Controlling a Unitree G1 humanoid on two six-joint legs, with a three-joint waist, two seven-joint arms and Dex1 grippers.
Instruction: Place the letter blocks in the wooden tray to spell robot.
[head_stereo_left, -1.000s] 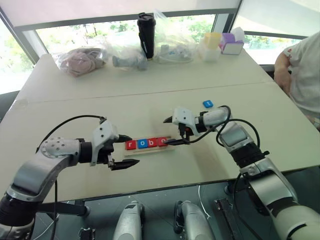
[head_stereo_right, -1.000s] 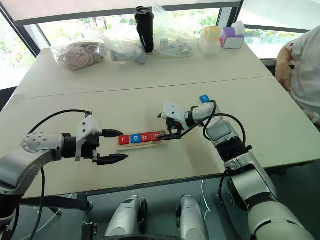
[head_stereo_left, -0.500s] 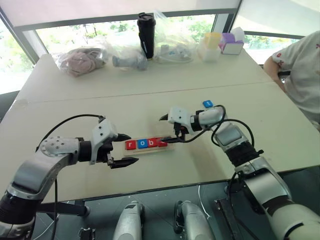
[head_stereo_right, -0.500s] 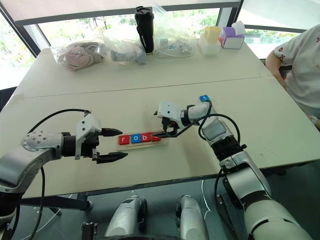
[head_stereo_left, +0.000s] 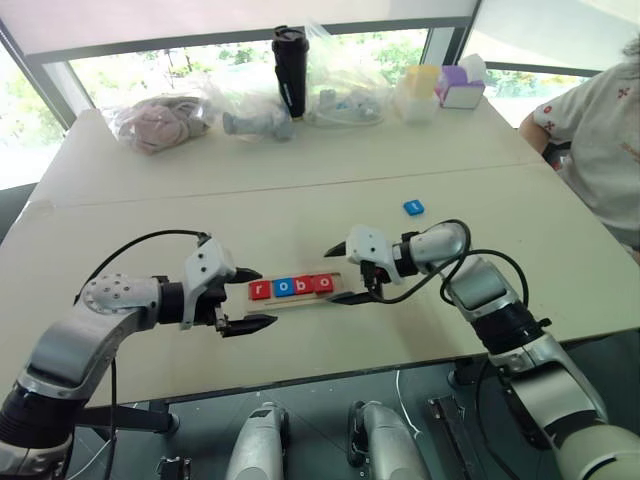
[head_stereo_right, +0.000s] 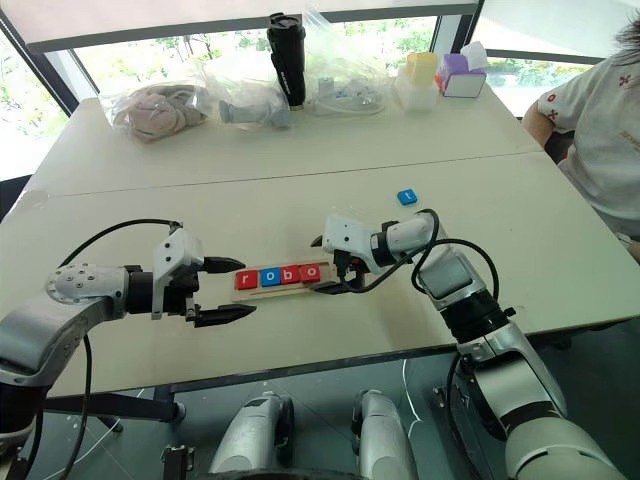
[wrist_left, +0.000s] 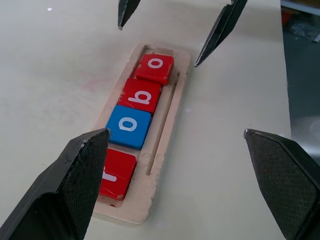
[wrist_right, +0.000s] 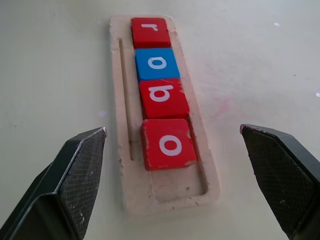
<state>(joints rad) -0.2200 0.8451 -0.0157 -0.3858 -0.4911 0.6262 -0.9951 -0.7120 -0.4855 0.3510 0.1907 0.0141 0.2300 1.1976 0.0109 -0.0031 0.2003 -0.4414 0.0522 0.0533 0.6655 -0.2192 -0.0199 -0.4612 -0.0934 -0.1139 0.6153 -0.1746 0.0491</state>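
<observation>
wooden tray (head_stereo_left: 300, 298) — between both hands

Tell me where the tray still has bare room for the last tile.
One bare slot remains in the wooden tray, past the last red o, at the end nearest the open right gripper. The blue t lies on bare table beyond.

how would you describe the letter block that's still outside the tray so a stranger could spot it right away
Start at the wooden tray near the front of the beige table, where four tiles read r, o, b, o. Look beyond its right end, past the right gripper. The small blue tile lies there alone, flat on bare tabletop.
</observation>
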